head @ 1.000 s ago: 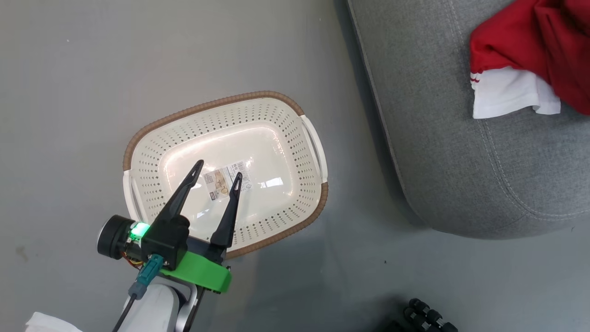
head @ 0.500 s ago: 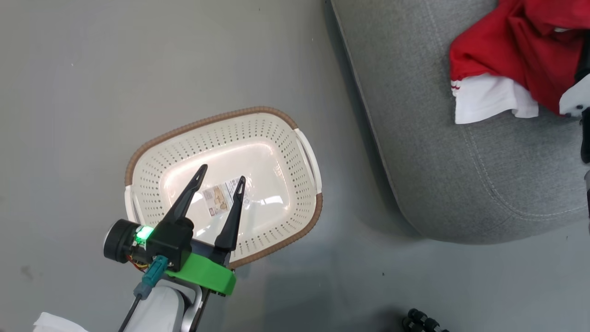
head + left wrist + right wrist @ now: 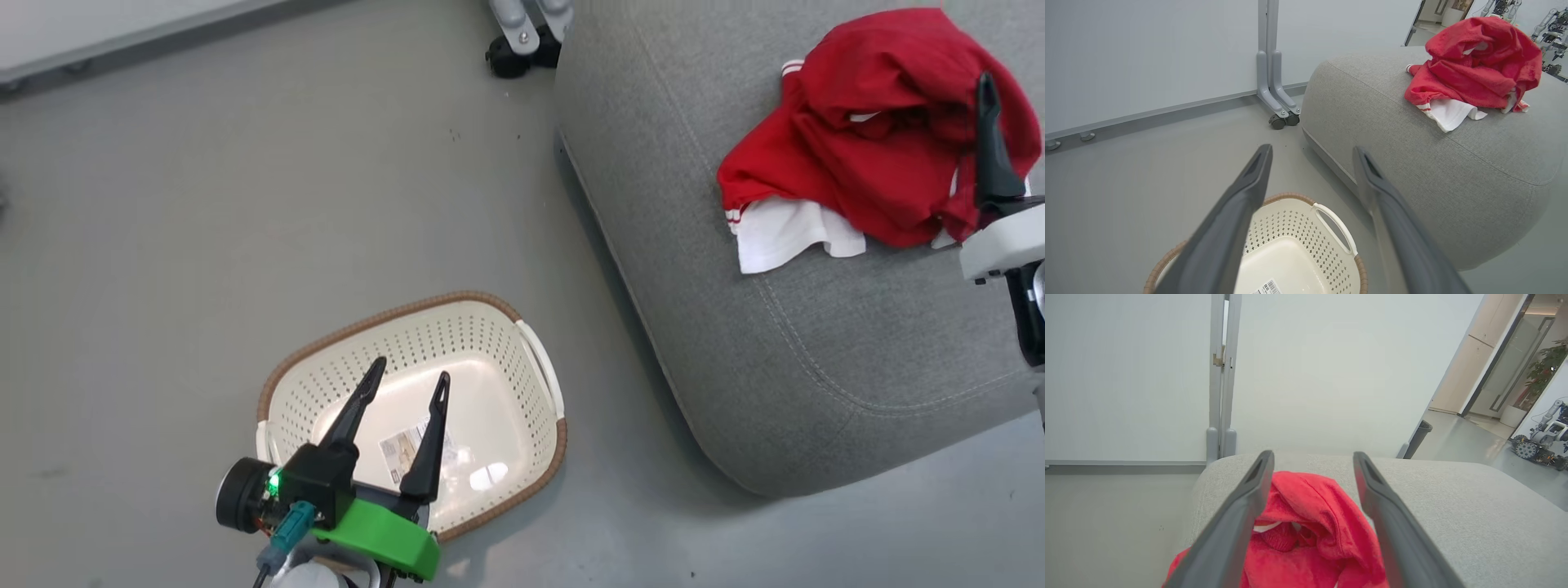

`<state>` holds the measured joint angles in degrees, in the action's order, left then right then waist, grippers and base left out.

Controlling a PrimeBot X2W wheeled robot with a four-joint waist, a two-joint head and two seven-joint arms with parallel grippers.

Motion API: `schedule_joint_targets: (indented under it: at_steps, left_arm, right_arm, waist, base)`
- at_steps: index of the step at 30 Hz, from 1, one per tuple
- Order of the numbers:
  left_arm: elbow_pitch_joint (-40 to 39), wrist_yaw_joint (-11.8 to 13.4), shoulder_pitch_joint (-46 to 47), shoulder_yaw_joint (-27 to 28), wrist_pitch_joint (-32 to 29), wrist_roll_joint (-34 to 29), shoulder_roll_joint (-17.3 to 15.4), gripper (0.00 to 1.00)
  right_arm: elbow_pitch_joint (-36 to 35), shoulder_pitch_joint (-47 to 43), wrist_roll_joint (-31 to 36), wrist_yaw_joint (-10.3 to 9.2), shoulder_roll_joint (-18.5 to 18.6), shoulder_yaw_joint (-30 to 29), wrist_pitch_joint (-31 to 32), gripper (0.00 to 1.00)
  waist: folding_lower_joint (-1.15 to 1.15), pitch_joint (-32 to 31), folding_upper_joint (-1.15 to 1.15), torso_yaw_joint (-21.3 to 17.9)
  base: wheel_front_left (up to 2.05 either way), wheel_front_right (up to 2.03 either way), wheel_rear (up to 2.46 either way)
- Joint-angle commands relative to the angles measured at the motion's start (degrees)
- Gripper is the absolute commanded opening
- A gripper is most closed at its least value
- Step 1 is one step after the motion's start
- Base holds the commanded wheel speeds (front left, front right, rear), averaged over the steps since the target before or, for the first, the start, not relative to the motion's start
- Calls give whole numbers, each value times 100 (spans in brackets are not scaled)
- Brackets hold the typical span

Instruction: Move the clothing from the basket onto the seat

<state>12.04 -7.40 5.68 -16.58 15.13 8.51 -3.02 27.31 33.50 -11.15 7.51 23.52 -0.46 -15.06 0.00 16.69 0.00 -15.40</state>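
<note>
Red clothing [image 3: 865, 155] is lying bunched on the grey seat [image 3: 816, 351]; right tool [image 3: 1312, 461] is hovering spread over it, left tool [image 3: 408, 384] is hanging spread above the basket [image 3: 490, 343].

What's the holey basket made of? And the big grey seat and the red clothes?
The basket looks like hard, shiny plastic: light glints off its floor. Its brown rim looks woven, maybe moulded plastic. The seat seems to be grey woven cloth, matte, with stitched seams. The clothing looks like soft red cloth; it crumples in folds.
</note>
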Motion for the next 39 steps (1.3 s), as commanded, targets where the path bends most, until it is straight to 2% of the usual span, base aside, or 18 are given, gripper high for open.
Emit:
schedule_joint_targets:
  at_steps: [1,8,14,20,28,39]
  left_arm:
    - [6,-15,-126,44,0,57,1,100]
    - [-156,148,-404,1,0,400,6,100]
    - [-210,223,-573,-40,0,413,5,100]
    - [-231,246,-644,-50,0,400,5,100]
    - [-273,295,-713,-27,0,450,5,100]
    - [-247,391,-859,240,0,299,6,100]
  right_arm:
    - [-272,-232,-83,-4,27,-13,-16,100]
    - [-1806,-1180,-318,-4,22,-190,-16,100]
    - [-2967,-1940,-273,-4,-356,-512,-15,100]
    - [-3667,-2518,-164,-5,-735,-721,-16,100]
    - [-3876,-3145,-257,-4,-1244,-669,-15,100]
    - [-3576,-3593,-191,-4,-1556,-37,-16,100]
  waist:
    - [0,-703,0,-94]
    - [0,-1259,0,97]
    - [0,-1468,0,270]
    - [0,-1615,0,446]
    - [0,-1756,0,622]
    - [0,-1867,0,1196]
  base:
    - [0,0,0]
    - [0,0,0]
    - [0,0,0]
    - [0,0,0]
    - [0,0,0]
    - [0,0,0]
